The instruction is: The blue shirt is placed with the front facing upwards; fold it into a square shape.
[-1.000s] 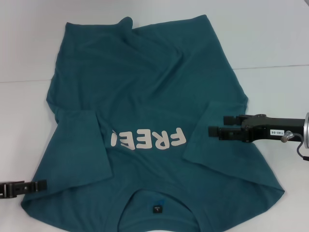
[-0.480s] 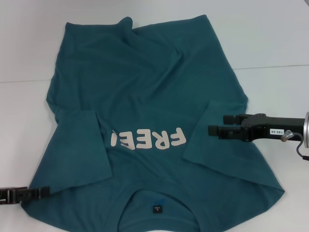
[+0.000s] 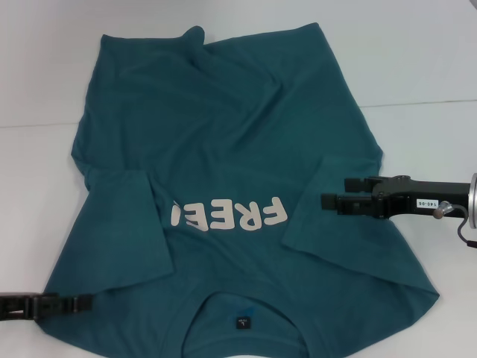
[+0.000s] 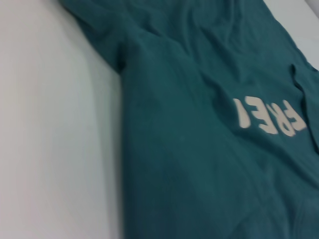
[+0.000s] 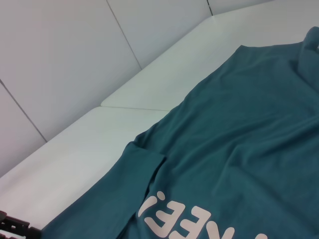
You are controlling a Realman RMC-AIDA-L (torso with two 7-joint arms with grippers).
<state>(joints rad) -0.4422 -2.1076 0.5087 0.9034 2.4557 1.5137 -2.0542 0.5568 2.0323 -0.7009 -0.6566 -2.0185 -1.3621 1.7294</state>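
I see the blue shirt (image 3: 238, 149) lying face up on the white table (image 3: 417, 67), long axis running away from me, collar nearest, both sleeves folded inward. My left gripper (image 3: 78, 303) sits at the near left shoulder edge and my right gripper (image 3: 328, 201) over the right sleeve; the right one is open, but I cannot tell the left one's finger state.

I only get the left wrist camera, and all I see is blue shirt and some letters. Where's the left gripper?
Observer: On the head camera, the left gripper is low at the robot's near left, its tip at the edge of the shirt beside the shoulder.
Operator: And what's the other arm doing?
Observer: The right gripper reaches in from the robot's right, above the sleeve that is folded in over the chest.
Operator: Which way is the collar?
Observer: Toward the robot; the small dark neck label sits at the near edge.
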